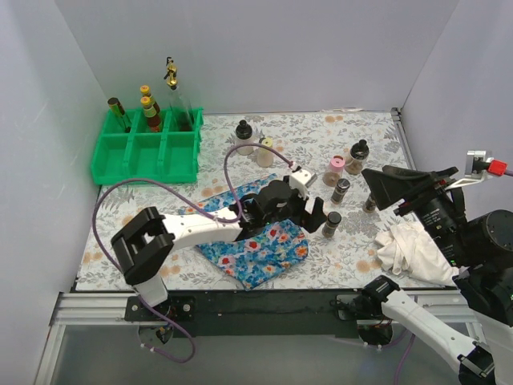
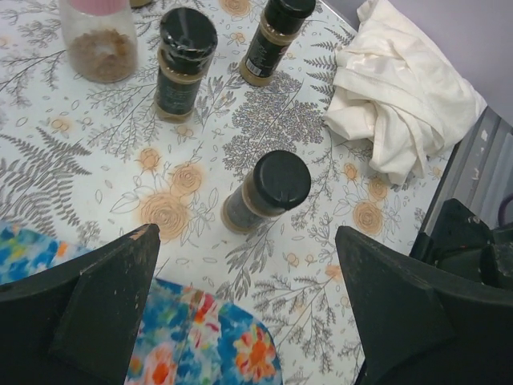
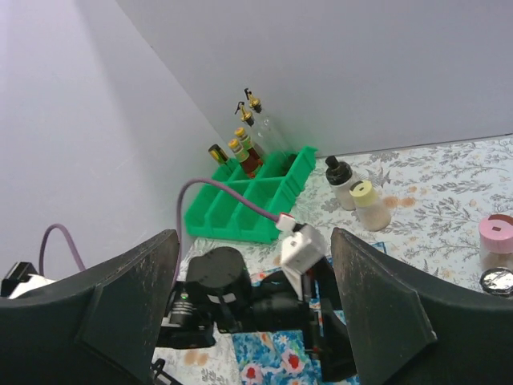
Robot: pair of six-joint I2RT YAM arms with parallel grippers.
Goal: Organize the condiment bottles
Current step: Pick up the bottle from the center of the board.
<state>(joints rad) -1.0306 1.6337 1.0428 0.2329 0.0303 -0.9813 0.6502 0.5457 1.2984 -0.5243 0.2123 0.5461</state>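
Note:
My left gripper (image 1: 318, 216) is open, low over the table by the blue floral cloth (image 1: 260, 245). In the left wrist view a dark black-capped jar (image 2: 264, 192) stands just ahead of its open gripper (image 2: 247, 241), untouched; it also shows from above (image 1: 331, 224). More dark jars (image 2: 186, 60) (image 2: 276, 36) and a pink-lidded jar (image 2: 100, 40) stand beyond. A white black-capped bottle (image 1: 244, 136) and a cream one (image 1: 265, 152) stand mid-table. The tall gold-topped bottle (image 1: 172, 80), red-labelled sauce (image 1: 149, 108) and a dark bottle (image 1: 119, 112) stand in the green tray (image 1: 144, 156). My right gripper (image 1: 377, 183) is open, raised, empty.
A crumpled white cloth (image 1: 413, 245) lies at the right front, also in the left wrist view (image 2: 405, 96). The green tray's front compartments hold nothing. White walls close in the table on three sides. The right wrist view looks down on the left arm (image 3: 240, 297).

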